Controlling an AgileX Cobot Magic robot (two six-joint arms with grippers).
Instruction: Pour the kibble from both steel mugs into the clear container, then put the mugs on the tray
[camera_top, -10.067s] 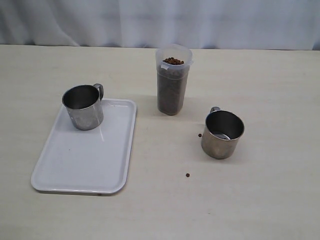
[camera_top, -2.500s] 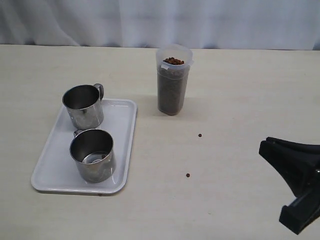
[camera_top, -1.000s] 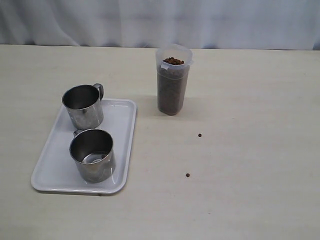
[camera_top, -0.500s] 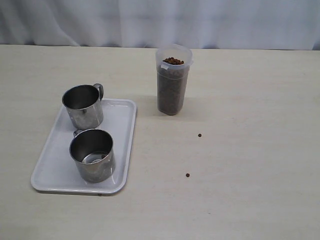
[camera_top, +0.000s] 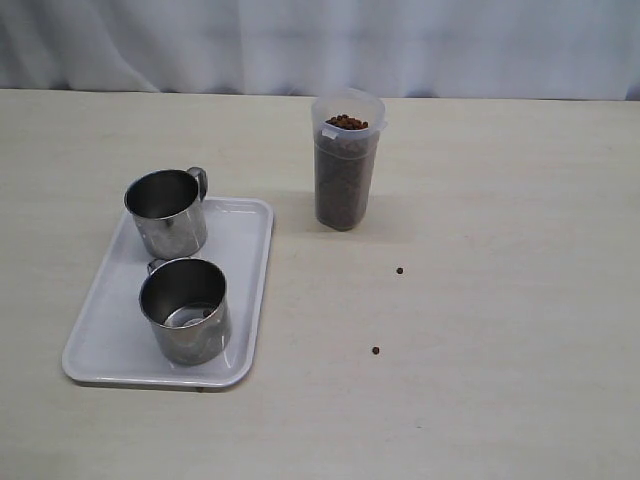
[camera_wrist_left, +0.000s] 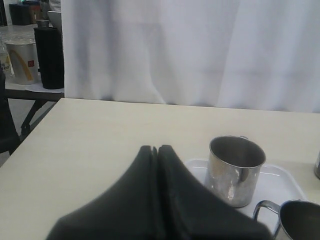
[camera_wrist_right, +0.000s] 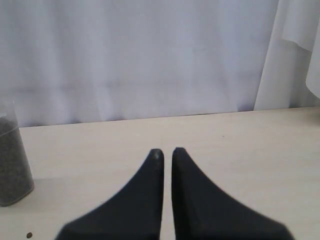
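Kibble (camera_top: 343, 190): fills most of the clear container (camera_top: 325, 110), out on the bench (camera_top: 520, 200) beside the tray (camera_top: 245, 270). Both steel mugs (camera_top: 167, 213) upright on that tray, seemingly emptied. Two stray pellets (camera_top: 400, 271) loose on the bench. No pincer visible here. Likely trouble: tall, narrow and nearly full, so prone to tipping and spilling under any careless arm sweep.

Left wrist: left pincer (camera_wrist_left: 157, 148) clenched on nothing, well back from the mugs; risks nudging one if advanced.

Right wrist: right pincer (camera_wrist_right: 167, 151) all but clenched, empty, container off to one side.
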